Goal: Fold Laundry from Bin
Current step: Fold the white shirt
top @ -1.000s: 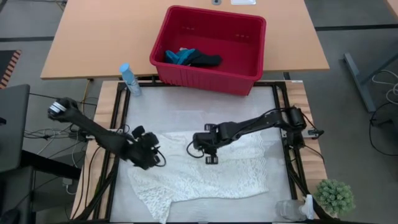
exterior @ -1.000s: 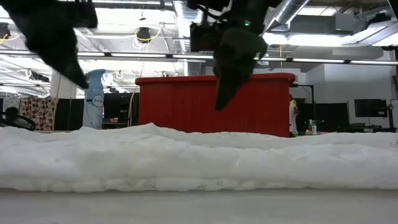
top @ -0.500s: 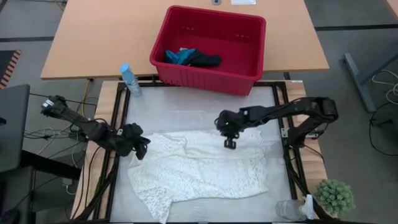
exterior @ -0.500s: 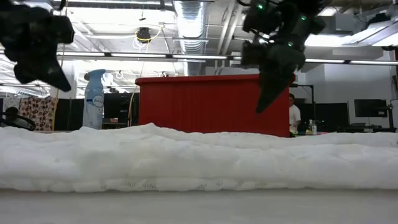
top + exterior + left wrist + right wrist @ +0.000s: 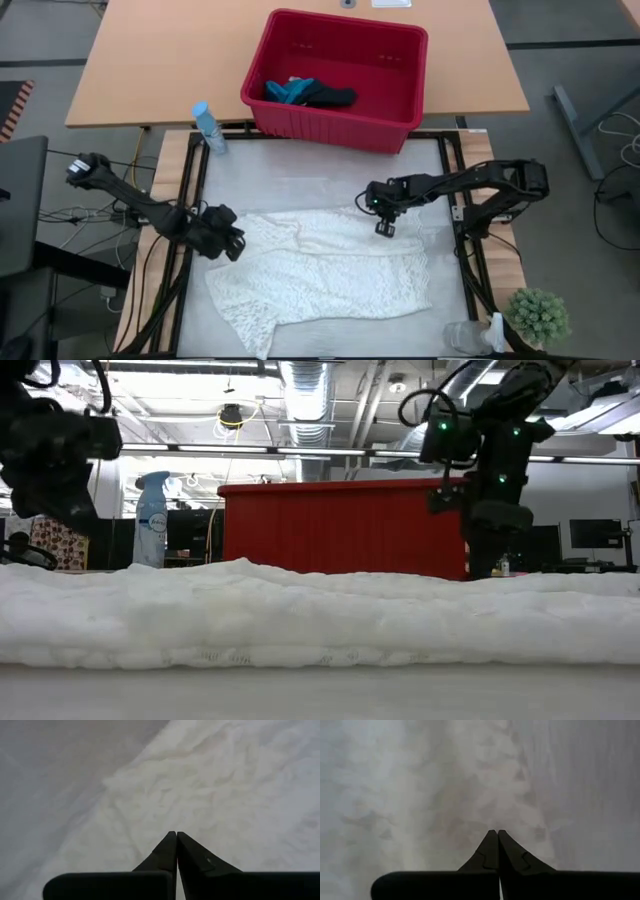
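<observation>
From table height the white cloth (image 5: 300, 610) did not hide the left fingertips. It lay spread on the table, the left gripper (image 5: 228, 243) at its left edge, the right gripper (image 5: 385, 226) at its upper right; both were closed, empty. The bin (image 5: 400, 125) held dark cloth (image 5: 330, 97) and teal cloth (image 5: 288, 91).

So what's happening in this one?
A two-armed robot is working on laundry. A white lacy cloth lies spread on the table. The left gripper sits at its left corner and the right gripper at its upper right edge, both shut; no cloth shows between the fingers. A dark cloth and a teal cloth remain in the red bin.
</observation>
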Robot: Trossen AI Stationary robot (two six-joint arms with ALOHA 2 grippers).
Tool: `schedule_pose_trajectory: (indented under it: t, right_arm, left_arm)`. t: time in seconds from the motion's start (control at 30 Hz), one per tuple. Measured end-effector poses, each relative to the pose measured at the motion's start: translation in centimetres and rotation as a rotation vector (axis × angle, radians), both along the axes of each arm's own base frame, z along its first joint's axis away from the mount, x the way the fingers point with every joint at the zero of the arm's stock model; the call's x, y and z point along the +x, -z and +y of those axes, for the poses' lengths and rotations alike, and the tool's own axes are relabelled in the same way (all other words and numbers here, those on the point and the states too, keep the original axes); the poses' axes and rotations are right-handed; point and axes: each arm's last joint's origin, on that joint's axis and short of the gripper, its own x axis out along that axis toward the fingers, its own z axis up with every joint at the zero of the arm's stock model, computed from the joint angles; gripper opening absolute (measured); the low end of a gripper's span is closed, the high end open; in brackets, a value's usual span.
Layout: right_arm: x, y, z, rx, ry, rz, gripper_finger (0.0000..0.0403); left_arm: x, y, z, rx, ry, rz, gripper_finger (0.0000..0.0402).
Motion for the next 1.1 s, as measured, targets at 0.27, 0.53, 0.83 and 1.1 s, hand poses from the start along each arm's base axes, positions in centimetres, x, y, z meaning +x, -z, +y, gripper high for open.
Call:
schedule_pose_trajectory:
  t: [0.27,0.53,0.83,1.1]
  right_arm:
    - [-0.4,0.2,-1.3,-0.023,0.052,0.011,0.0017]
    - [-0.7,0.2,-2.2,-0.024,0.091,0.016,0.0017]
    - [-0.9,0.3,-2.3,-0.04,0.133,0.038,0.0017]
    - [-1.5,0.3,-2.9,-0.157,0.228,0.088,0.0017]
  left_arm:
    - [1.2,1.9,0.5,0.016,-0.042,0.152,0.0]
    - [2.4,3.1,1.6,0.027,-0.026,0.259,0.0]
    - [3.8,4.5,4.4,0.095,0.013,0.382,0.0]
    - [5.1,4.9,8.2,0.157,0.059,0.362,0.0]
